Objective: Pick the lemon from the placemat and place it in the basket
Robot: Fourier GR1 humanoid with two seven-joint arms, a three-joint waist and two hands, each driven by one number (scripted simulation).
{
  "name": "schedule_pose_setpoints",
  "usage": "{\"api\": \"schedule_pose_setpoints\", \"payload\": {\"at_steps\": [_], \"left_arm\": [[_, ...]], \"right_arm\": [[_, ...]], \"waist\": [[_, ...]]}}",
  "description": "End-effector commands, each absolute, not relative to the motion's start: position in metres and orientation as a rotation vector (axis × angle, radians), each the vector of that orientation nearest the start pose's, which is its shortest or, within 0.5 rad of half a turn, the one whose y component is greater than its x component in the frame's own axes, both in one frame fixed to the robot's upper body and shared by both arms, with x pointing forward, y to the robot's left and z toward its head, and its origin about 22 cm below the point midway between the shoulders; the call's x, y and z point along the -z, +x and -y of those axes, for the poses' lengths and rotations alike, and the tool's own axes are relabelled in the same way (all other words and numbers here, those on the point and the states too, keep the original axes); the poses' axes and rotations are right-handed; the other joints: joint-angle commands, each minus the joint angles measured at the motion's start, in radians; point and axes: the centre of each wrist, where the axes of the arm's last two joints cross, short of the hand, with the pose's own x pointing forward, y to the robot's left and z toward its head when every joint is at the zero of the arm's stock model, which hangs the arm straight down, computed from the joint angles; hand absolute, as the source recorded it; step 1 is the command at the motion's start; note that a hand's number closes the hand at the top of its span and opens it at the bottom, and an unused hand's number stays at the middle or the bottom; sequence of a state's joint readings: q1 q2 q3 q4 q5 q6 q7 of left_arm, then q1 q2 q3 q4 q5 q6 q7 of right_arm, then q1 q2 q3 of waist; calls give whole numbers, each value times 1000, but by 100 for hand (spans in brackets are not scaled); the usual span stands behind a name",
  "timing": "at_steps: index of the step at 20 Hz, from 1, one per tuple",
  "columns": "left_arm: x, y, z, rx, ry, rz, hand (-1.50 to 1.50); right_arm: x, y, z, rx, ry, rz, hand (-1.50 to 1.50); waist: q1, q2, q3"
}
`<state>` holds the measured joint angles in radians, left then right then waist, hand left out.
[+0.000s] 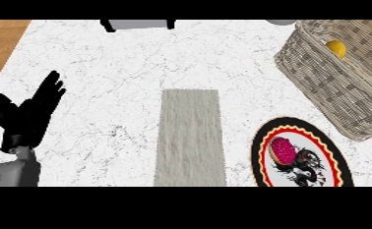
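Note:
The yellow lemon [335, 48] lies inside the woven basket [320, 78] at the right, close to its far wall. The grey placemat [190, 137] stretches down the middle of the counter with nothing on it. My left hand [29, 115] stands open at the left edge, fingers straight and pointing up, apart from every object. My right hand does not show in the head view.
A round plate [263, 147] with a red, yellow and black rim sits at the lower right, carrying a pink-topped pastry [282, 151]. A grey appliance [138, 24] stands at the far edge. A wooden strip [10, 36] borders the marble counter at the upper left.

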<state>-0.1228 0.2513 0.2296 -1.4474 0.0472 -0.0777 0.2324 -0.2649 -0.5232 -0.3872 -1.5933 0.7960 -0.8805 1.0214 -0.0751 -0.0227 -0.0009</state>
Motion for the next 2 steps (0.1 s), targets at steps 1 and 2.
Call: {"api": "schedule_pose_setpoints", "payload": {"at_steps": [1, 2], "left_arm": [[-36, 258, -344, 17, 255, 1349, 0], [-39, 261, -335, 20, 252, 1366, 0]], "right_arm": [[-146, 210, 387, 856, -1408, 1175, -150], [-149, 196, 379, 827, -1407, 1205, -150]], "waist": [[6, 2, 1], [-3, 0, 1]]}}
